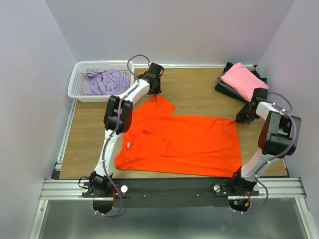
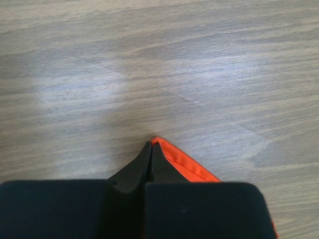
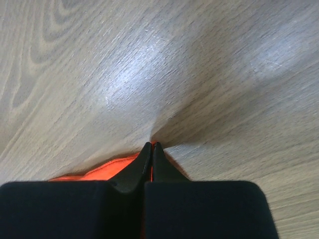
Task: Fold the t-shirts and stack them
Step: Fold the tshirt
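Observation:
A bright orange t-shirt [image 1: 184, 142] lies spread flat on the wooden table. My left gripper [image 1: 156, 94] is shut on the tip of its far sleeve; in the left wrist view the orange hem [image 2: 187, 167] pokes out beside the closed gripper [image 2: 151, 144]. My right gripper [image 1: 241, 118] is shut on the shirt's far right corner, and orange cloth [image 3: 107, 169] shows beside the closed gripper [image 3: 151, 145]. A folded pink t-shirt [image 1: 244, 80] rests on dark folded shirts [image 1: 224, 87] at the back right. A lavender t-shirt [image 1: 103, 82] lies crumpled in the basket.
The white lattice basket [image 1: 77, 79] stands at the back left corner. Grey walls close in the table on three sides. An aluminium rail [image 1: 169, 188] carrying both arm bases runs along the near edge.

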